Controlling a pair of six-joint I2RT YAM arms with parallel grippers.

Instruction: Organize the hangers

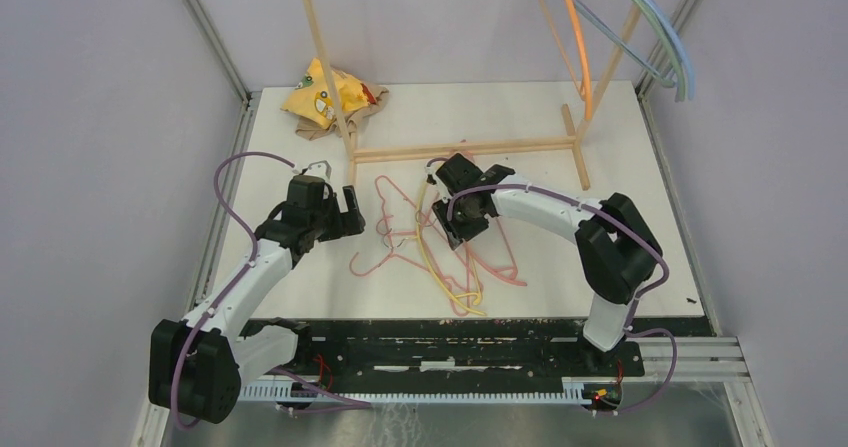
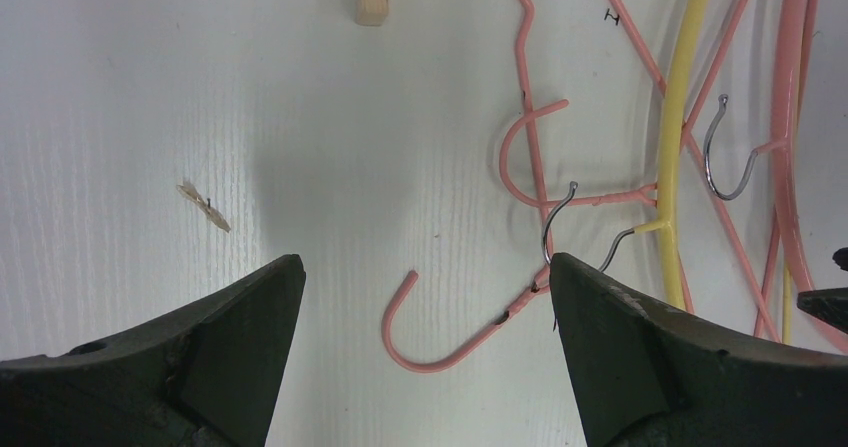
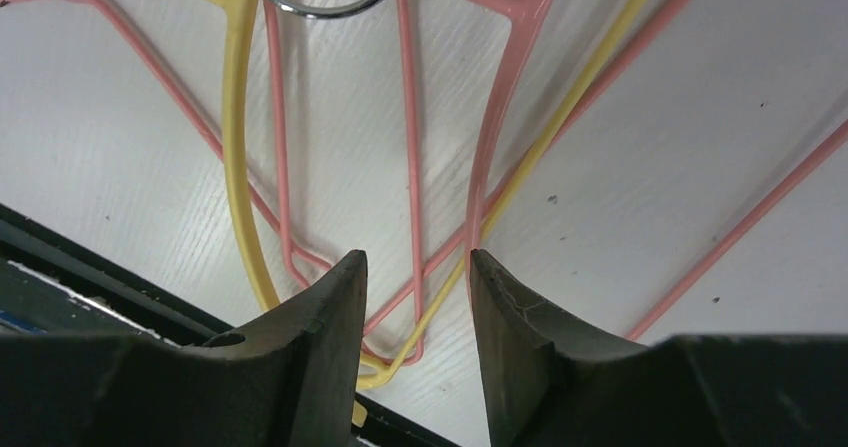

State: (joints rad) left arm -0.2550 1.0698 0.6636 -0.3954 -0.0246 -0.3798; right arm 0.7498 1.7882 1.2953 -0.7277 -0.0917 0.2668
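Several pink hangers [image 1: 400, 229] and a yellow hanger [image 1: 440, 267] lie tangled on the white table [image 1: 600, 257] between my arms. My left gripper [image 1: 349, 210] is wide open and empty at the pile's left edge. In the left wrist view a pink hook [image 2: 440, 339] lies on the table between its spread jaws [image 2: 425, 262]. My right gripper [image 1: 458, 229] hovers low over the pile. In the right wrist view it [image 3: 415, 257] is open, its jaws straddling crossed pink wires [image 3: 412, 167] and a yellow wire [image 3: 520, 167]. An orange hanger [image 1: 578, 37] and light blue hangers [image 1: 655, 27] hang at the upper right.
The light wooden rack's base bar [image 1: 465, 150] lies just behind the pile, with uprights [image 1: 325, 57] at left and right. A yellow bag [image 1: 322, 92] sits at the back left. A black rail [image 1: 450, 332] runs along the table's near edge. Grey walls close in both sides.
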